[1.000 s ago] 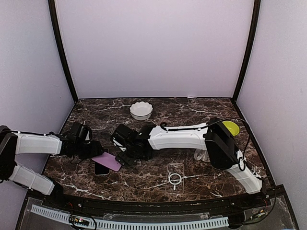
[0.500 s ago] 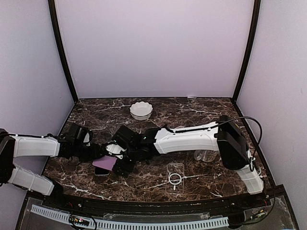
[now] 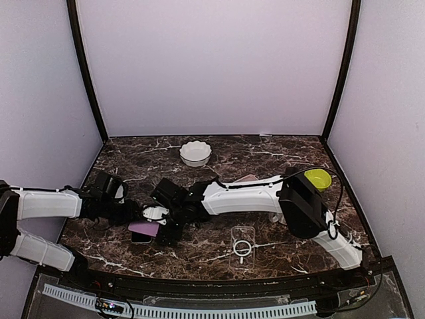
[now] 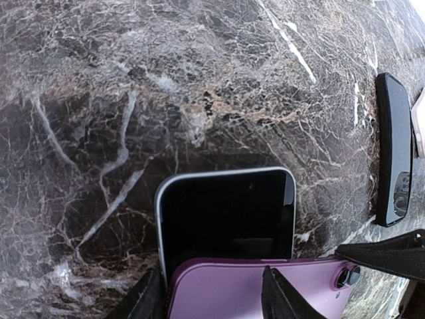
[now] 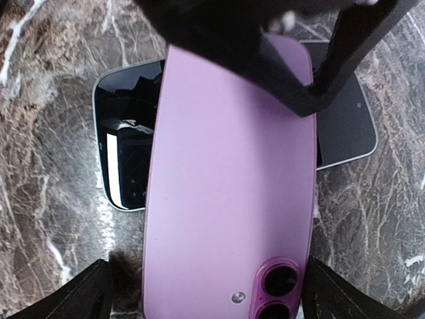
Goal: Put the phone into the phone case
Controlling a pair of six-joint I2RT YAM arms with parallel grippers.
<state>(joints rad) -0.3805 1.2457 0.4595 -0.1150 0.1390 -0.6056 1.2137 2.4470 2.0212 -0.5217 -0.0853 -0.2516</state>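
Observation:
A purple phone (image 3: 143, 228) lies back up over a black-screened phone (image 3: 140, 238) at the table's front left. My left gripper (image 3: 136, 214) is part open at its plain end; in the left wrist view (image 4: 212, 302) the purple phone (image 4: 226, 289) sits between the fingers, above the black phone (image 4: 226, 212). My right gripper (image 3: 166, 224) is open and straddles the camera end of the purple phone (image 5: 229, 179), with a gap at one finger (image 5: 96, 292). The clear phone case (image 3: 243, 243) with a white ring lies empty at front centre.
A white fluted bowl (image 3: 195, 153) stands at the back. A yellow-green bowl (image 3: 319, 177) sits at right behind the right arm. A dark slab (image 4: 394, 149) lies right of the phones in the left wrist view. The table's front edge is close.
My right gripper has moved left and down until it straddles the purple phone. The phone has shifted slightly left and lower over the black phone, not held by the left gripper.

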